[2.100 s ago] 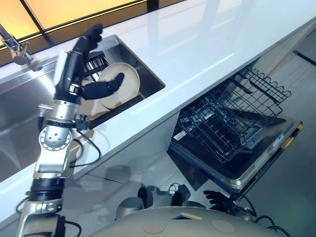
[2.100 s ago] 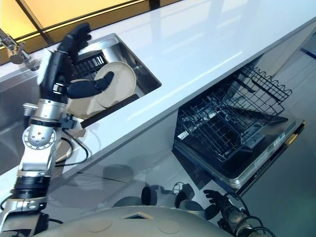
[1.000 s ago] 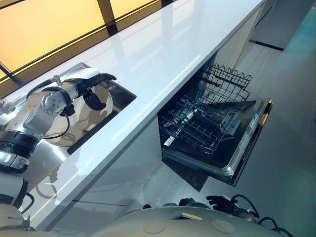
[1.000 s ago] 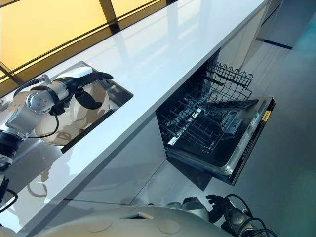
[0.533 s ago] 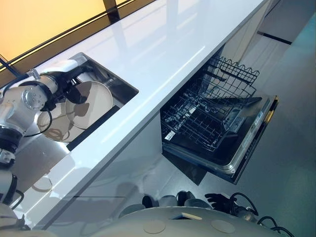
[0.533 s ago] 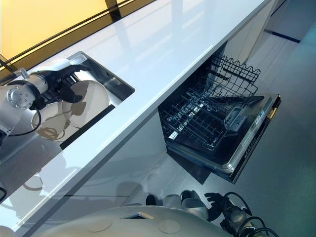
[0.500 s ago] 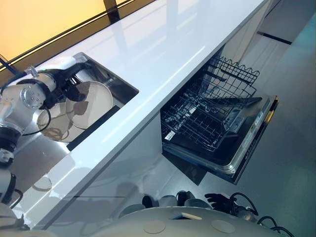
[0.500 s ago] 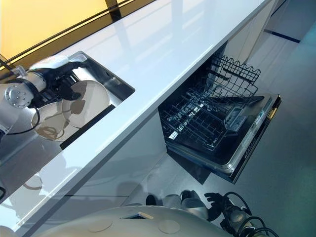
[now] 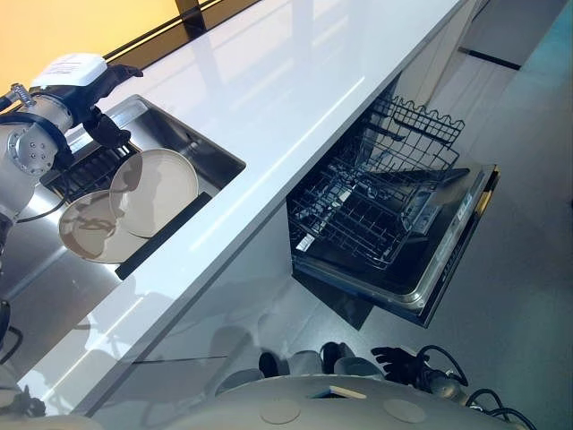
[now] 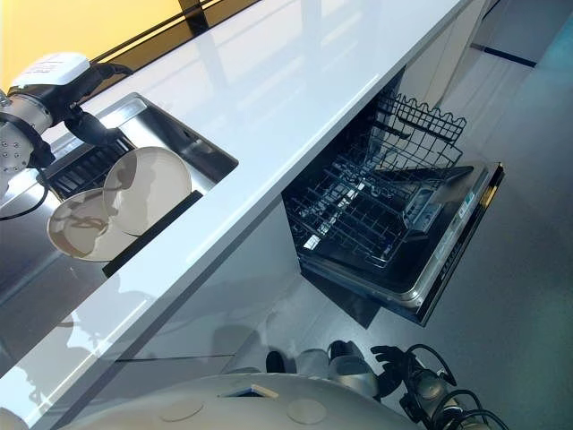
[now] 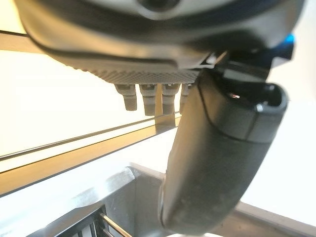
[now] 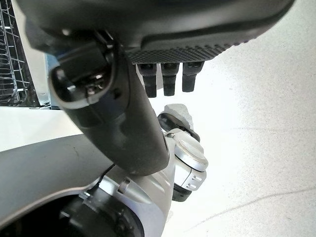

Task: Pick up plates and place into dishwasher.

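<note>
Nothing appears to have reached the dishwasher (image 9: 394, 242) yet: its door lies folded down at the right of the left eye view and the dark wire rack (image 9: 376, 210) pulled out over it holds no plate that can be made out. Both plates remain in the sink (image 9: 192, 148) at the upper left of the frame, leaning against each other, the front plate (image 9: 154, 193) overlapping the rear plate (image 9: 89, 228) that lies lower and further left, with a dark ribbed drainer (image 9: 76, 170) behind them and a black strip along the sink's near edge. So the whole job looks left to do: a plate has to be gripped, lifted clear of the sink, carried across the white counter (image 9: 295, 81) and slotted into the rack, then the same for the other. The left hand (image 9: 98, 125) sits at the upper left of the frame, above the sink's back corner and just beyond the plates, apart from them, with its silver forearm coming in from the left edge. In the left wrist view its fingers (image 11: 148, 98) stand straight and relaxed beside the thumb, holding nothing, with the sink's steel rim beyond them. The right hand (image 9: 394, 363) hangs low at the bottom right of the frame, near the floor and well away from the counter; in the right wrist view its fingers (image 12: 170, 76) are likewise loose and empty.
</note>
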Motion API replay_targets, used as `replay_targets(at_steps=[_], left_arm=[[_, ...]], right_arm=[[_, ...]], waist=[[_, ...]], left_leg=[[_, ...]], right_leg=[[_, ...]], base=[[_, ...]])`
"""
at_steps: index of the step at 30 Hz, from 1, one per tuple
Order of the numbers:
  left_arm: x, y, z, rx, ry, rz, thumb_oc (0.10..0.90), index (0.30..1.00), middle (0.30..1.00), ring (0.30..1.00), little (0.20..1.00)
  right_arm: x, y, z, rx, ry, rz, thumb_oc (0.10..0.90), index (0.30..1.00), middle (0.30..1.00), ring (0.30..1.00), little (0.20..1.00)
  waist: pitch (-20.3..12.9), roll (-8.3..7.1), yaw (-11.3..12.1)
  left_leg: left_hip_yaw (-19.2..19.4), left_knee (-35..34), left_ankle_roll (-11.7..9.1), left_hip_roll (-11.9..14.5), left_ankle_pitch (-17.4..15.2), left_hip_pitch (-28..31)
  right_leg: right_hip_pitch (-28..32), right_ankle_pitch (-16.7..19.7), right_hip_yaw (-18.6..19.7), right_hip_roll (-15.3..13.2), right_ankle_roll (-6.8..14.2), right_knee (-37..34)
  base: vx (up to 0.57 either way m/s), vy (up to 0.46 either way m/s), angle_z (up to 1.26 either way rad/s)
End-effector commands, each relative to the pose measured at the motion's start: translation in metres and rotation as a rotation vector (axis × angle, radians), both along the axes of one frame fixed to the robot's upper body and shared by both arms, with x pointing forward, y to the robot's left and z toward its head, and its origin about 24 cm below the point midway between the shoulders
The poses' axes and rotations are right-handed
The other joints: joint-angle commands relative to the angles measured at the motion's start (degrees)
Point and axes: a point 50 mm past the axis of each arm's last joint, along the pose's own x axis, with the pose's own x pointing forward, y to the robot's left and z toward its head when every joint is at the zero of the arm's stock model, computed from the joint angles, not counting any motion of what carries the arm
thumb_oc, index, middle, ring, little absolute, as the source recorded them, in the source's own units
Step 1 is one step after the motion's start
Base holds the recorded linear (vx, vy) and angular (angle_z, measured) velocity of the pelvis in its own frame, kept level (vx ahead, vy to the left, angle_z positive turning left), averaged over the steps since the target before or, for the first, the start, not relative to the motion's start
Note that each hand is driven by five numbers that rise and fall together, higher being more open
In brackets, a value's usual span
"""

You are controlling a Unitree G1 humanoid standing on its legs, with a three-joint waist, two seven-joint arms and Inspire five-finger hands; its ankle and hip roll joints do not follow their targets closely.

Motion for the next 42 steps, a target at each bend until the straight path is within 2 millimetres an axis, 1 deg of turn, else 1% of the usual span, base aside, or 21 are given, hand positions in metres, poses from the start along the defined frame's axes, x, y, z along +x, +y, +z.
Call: replay_targets(at_steps=[1, 8, 13, 19, 23, 27, 33, 36, 42], left_arm=[[-0.005, 0.011, 0.075, -0.037, -0.246, 0.066, 0.800, 0.900, 0.900, 0.900, 0.900], [0.002, 0.003, 0.045, -0.097, -0.129, 0.049, 0.800, 0.900, 0.900, 0.900, 0.900], [0.003, 0.005, 0.039, -0.125, -0.094, 0.060, 0.800, 0.900, 0.900, 0.900, 0.900], [0.003, 0.009, 0.029, -0.297, -0.086, 0.075, 0.800, 0.900, 0.900, 0.900, 0.900], [0.005, 0.009, 0.023, -0.408, -0.117, 0.081, 0.800, 0.900, 0.900, 0.900, 0.900], [0.005, 0.010, 0.021, -0.450, -0.147, 0.082, 0.800, 0.900, 0.900, 0.900, 0.900], [0.004, 0.010, 0.022, -0.459, -0.154, 0.074, 0.800, 0.900, 0.900, 0.900, 0.900], [0.004, 0.010, 0.023, -0.457, -0.144, 0.072, 0.800, 0.900, 0.900, 0.900, 0.900], [0.006, 0.007, 0.028, -0.420, -0.065, 0.044, 0.800, 0.900, 0.900, 0.900, 0.900]], right_arm=[[0.008, -0.010, 0.006, 0.002, -0.029, 0.018, 0.800, 0.900, 0.900, 0.900, 0.900], [0.012, -0.012, 0.008, 0.003, -0.043, 0.010, 0.800, 0.900, 0.900, 0.900, 0.900], [0.012, -0.013, 0.008, 0.000, -0.045, 0.012, 0.800, 0.900, 0.900, 0.900, 0.900], [0.012, -0.014, 0.009, -0.006, -0.050, 0.005, 0.800, 0.900, 0.900, 0.900, 0.900], [0.013, -0.015, 0.010, -0.012, -0.060, 0.003, 0.800, 0.900, 0.900, 0.900, 0.900], [0.013, -0.017, 0.010, -0.015, -0.066, 0.005, 0.800, 0.900, 0.900, 0.900, 0.900], [0.016, -0.017, 0.011, -0.015, -0.085, 0.007, 0.800, 0.900, 0.900, 0.900, 0.900], [0.016, -0.016, 0.012, -0.012, -0.089, 0.011, 0.800, 0.900, 0.900, 0.900, 0.900], [0.018, -0.014, 0.012, -0.009, -0.097, 0.016, 0.800, 0.900, 0.900, 0.900, 0.900]], waist=[[-0.69, 2.00, -0.19], [-0.11, 1.78, 0.39], [0.07, 1.67, 0.51], [0.56, 1.60, 0.59], [1.51, 1.45, 0.42], [2.49, 1.21, 0.19], [3.61, 0.49, 0.30], [3.89, -0.02, 0.42], [4.08, -0.66, 0.72]], left_leg=[[1.10, 2.60, 5.45, -5.70, -6.75, -0.20], [0.59, 3.18, 5.34, -5.84, -6.78, -0.66], [0.47, 3.15, 5.17, -5.82, -6.63, -0.65], [0.39, 3.08, 4.87, -5.70, -6.25, -0.95], [0.52, 3.75, 4.93, -5.56, -6.18, -1.68], [0.77, 4.24, 4.90, -5.42, -6.05, -2.39], [0.89, 4.98, 4.91, -5.25, -5.77, -3.78], [0.87, 5.25, 4.95, -5.23, -5.66, -4.16], [0.67, 5.94, 4.89, -5.20, -5.45, -4.73]], right_leg=[[-3.91, -5.41, -0.60, 0.44, 4.90, 9.20], [-4.45, -5.63, -1.60, 0.26, 4.87, 9.76], [-4.20, -5.70, -1.91, 0.31, 4.83, 9.45], [-4.24, -5.70, -2.40, 0.27, 4.79, 9.13], [-5.20, -5.54, -2.42, 0.12, 4.86, 9.89], [-5.93, -5.25, -1.98, 0.17, 4.89, 10.21], [-6.75, -4.79, -1.29, 0.32, 4.86, 10.25], [-7.00, -4.44, -1.15, 0.37, 4.98, 10.39], [-6.93, -4.20, -1.24, 0.38, 4.97, 10.24]], base=[[0.00, 0.000, 0.00], [-0.02, 0.008, 0.03], [0.00, 0.001, 0.01], [0.00, 0.002, 0.01], [-0.02, 0.013, 0.03], [0.00, 0.000, 0.00], [-0.01, 0.002, 0.00], [0.00, 0.000, 0.00], [0.00, 0.000, 0.00]])
